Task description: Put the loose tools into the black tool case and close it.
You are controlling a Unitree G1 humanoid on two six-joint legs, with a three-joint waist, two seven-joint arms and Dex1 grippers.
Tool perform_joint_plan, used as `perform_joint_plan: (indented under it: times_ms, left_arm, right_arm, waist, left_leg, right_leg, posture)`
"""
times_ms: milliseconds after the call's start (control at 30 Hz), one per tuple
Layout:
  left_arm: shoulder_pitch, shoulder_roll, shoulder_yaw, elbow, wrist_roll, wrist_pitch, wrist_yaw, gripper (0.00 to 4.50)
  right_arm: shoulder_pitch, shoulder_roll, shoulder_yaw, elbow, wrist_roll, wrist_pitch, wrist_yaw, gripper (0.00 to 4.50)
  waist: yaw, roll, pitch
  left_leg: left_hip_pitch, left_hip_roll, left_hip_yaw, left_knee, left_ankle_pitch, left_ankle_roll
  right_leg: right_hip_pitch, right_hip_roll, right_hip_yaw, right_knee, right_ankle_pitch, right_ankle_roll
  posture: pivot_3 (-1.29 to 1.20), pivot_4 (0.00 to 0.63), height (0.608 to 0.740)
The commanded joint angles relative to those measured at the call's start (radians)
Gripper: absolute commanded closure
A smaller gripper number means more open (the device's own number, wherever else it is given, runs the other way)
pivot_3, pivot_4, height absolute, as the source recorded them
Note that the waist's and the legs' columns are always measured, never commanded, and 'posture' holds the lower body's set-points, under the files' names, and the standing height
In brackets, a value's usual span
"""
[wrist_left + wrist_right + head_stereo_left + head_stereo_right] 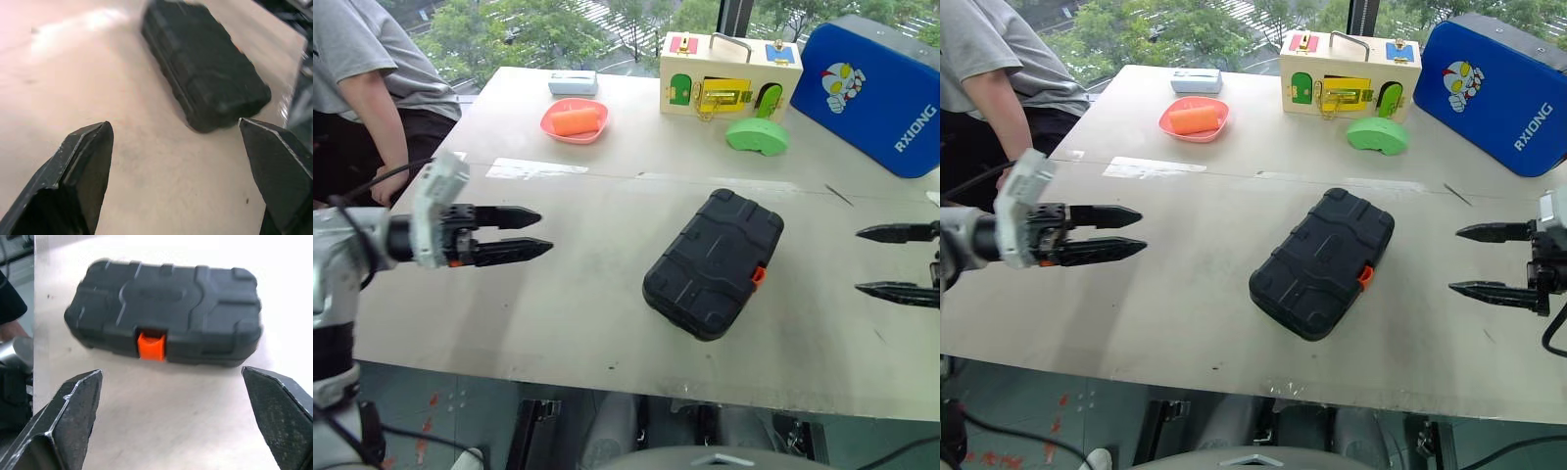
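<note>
The left gripper point(536, 233) hovers wide and empty over the table's point(558, 313) left side; the right gripper point(1461, 259) hovers wide and empty at the right edge. Between them, apart from both, lies the closed case point(715, 262), orange latch point(151, 346) facing right.

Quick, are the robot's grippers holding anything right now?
Left gripper: open, holding nothing.
Right gripper: open, holding nothing.
</note>
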Motion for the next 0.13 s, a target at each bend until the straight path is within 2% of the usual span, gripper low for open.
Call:
perform_joint_plan:
  times_ms: [33, 133]
  left_arm:
    - [0.024, -0.036, 0.054, -0.098, -0.057, 0.011, 0.092, 0.02]
    - [0.061, -0.051, 0.036, -0.152, -0.07, -0.018, 0.121, 0.02]
  right_arm:
    - [-0.027, 0.014, 0.032, 0.009, -0.017, -0.016, -0.004, 0.04]
    - [-0.052, 0.024, 0.066, 0.007, -0.024, -0.008, -0.016, 0.04]
  waist:
    - [0.001, 0.0, 0.0]
    - [-0.002, 0.001, 0.0]
  left_leg:
    - [0.0, 0.0, 0.0, 0.0, 0.0, 0.0]
    - [-0.001, 0.0, 0.0, 0.0, 0.0, 0.0]
  right_leg:
    - [0.0, 0.0, 0.0, 0.0, 0.0, 0.0]
    - [0.001, 0.0, 0.0, 0.0, 0.0, 0.0]
  posture:
    - [0.0, 0.15, 0.735]
    - [0.0, 0.15, 0.735]
